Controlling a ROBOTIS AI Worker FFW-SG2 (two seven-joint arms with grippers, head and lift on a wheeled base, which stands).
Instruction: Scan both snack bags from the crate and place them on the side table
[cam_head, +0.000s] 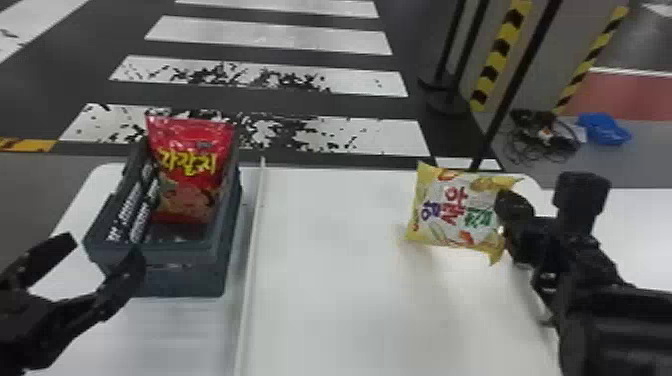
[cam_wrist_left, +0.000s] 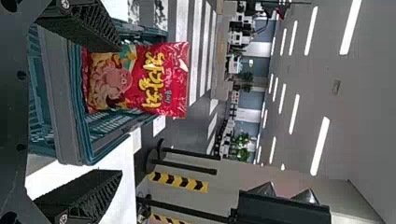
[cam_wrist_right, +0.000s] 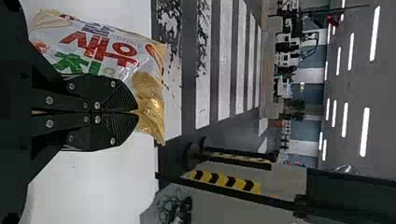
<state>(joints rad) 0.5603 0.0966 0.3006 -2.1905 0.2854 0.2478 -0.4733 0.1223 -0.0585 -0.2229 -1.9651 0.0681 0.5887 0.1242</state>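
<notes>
My right gripper (cam_head: 515, 220) is at the right of the white table, shut on one edge of the yellow and white snack bag (cam_head: 452, 210). In the right wrist view the right gripper (cam_wrist_right: 137, 112) has its fingers pressed together on the bag (cam_wrist_right: 107, 51). The red snack bag (cam_head: 192, 170) stands in the grey-blue crate (cam_head: 162, 255) on the left. My left gripper (cam_head: 105, 245) stands open at the crate's near end. In the left wrist view the left gripper (cam_wrist_left: 119, 109) has nothing between its fingers, and the red bag (cam_wrist_left: 140, 79) is beyond it in the crate (cam_wrist_left: 79, 107).
A thin raised strip (cam_head: 252, 235) runs along the white table (cam_head: 325, 280) between the crate and the yellow bag. Another white surface (cam_head: 635, 225) lies at the right. Beyond the table are black posts (cam_head: 510, 90) and cables (cam_head: 542, 135) on the floor.
</notes>
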